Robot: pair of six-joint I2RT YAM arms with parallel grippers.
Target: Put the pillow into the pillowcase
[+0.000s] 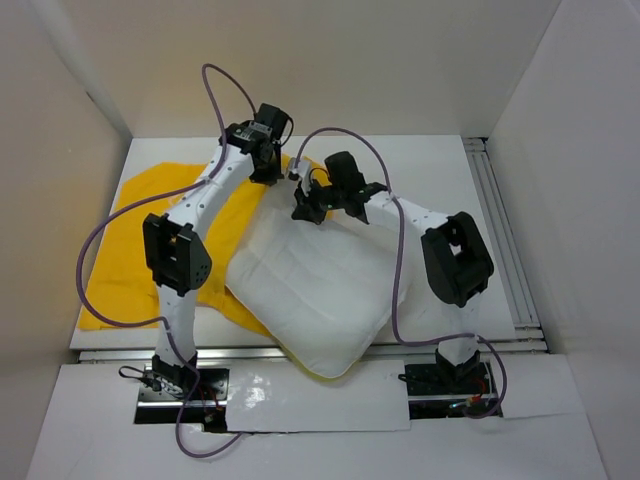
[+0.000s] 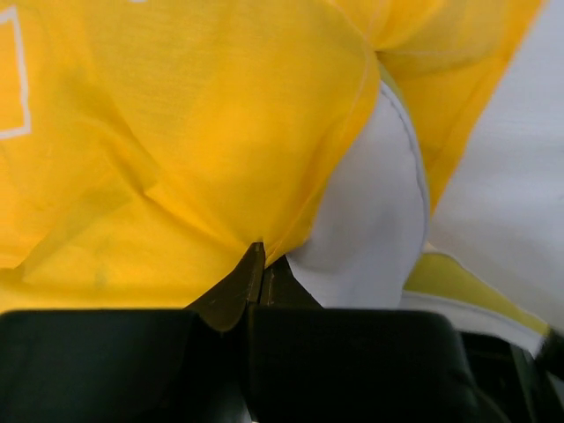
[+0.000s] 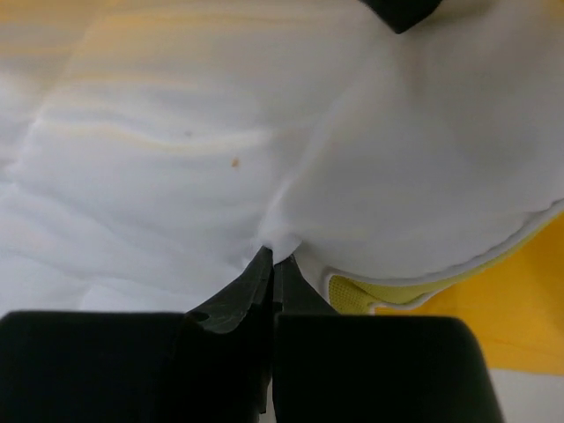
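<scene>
The left fingers (image 2: pixel 236 295) clamp the pillowcase (image 1: pixel 140 215) hem. The right fingers (image 3: pixel 245 295) pinch the pillow (image 1: pixel 310 290), which lies mostly outside it on the surface (image 1: pixel 440 170). Either thin fabric pinch could slip, closing the mouth.

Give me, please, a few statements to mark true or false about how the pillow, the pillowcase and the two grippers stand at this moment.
1. The left gripper is shut on the yellow fabric of the pillowcase. True.
2. The right gripper hangs open above the pillow. False: it is shut, pinching a fold of the pillow's white fabric.
3. The pillow is fully inside the pillowcase. False: most of it lies bare, outside the yellow fabric; only a corner sits at the pillowcase's edge.
4. In the top view the pillowcase lies mostly to the left of the pillow. True.
</scene>
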